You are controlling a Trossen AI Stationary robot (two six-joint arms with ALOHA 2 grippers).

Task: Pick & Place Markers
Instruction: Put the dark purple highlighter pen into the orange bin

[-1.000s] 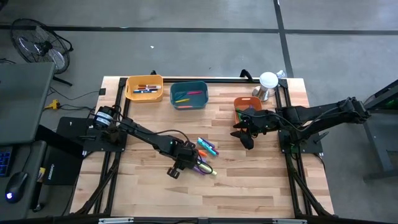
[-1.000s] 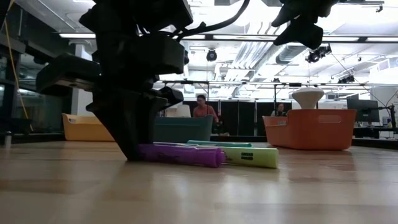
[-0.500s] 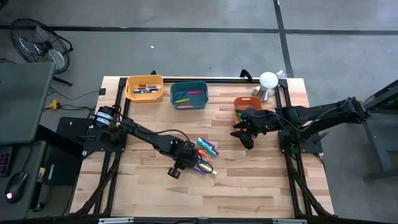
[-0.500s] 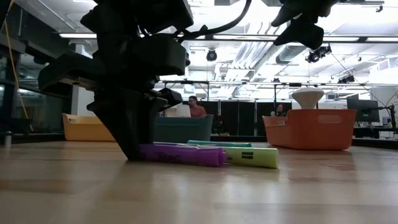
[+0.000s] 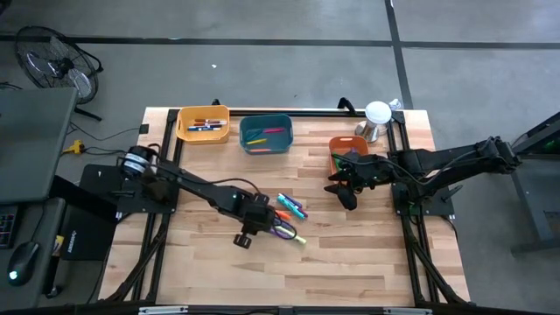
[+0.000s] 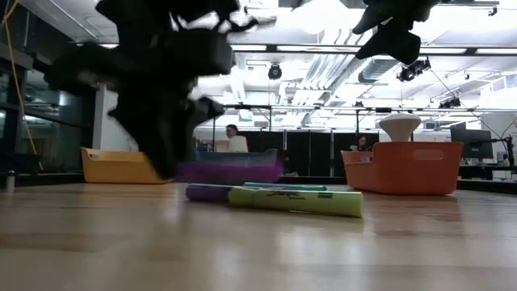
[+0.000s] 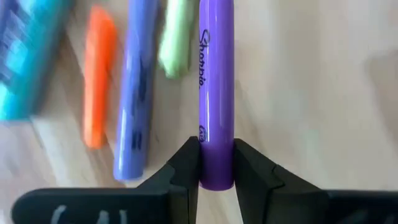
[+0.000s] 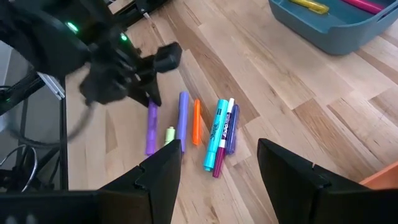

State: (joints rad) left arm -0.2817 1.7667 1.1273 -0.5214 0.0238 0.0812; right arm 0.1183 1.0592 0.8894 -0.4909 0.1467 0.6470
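My left gripper (image 5: 267,227) is shut on a purple marker (image 7: 216,93), which hangs above the table at mid-table (image 6: 230,171). Below it lie a yellow-green marker (image 6: 295,201), a lavender one (image 7: 134,93), an orange one (image 7: 96,81) and a teal one (image 8: 216,140), side by side flat on the wood. My right gripper (image 5: 344,188) hovers open and high over the table's right part, next to the orange bin (image 5: 348,150), with nothing between its fingers (image 8: 163,171). My left gripper pinches the purple marker's barrel close to one end (image 7: 216,177) between its two fingers (image 7: 185,163), one on each side. The fingers come steeply from above, slanting. The marker sticks out ahead of them, about level and lifted clear of the table.
A yellow bin (image 5: 203,124) and a teal bin (image 5: 265,134), each with a few markers inside, stand along the far edge. A white-capped object (image 5: 377,118) stands at the far right corner. Bare wood lies along the table's near half.
My left gripper has gone up and drawn back a little with the purple marker, which was lying on the table beside the yellow-green one and now hangs clear above it. The other markers have stayed where they were.
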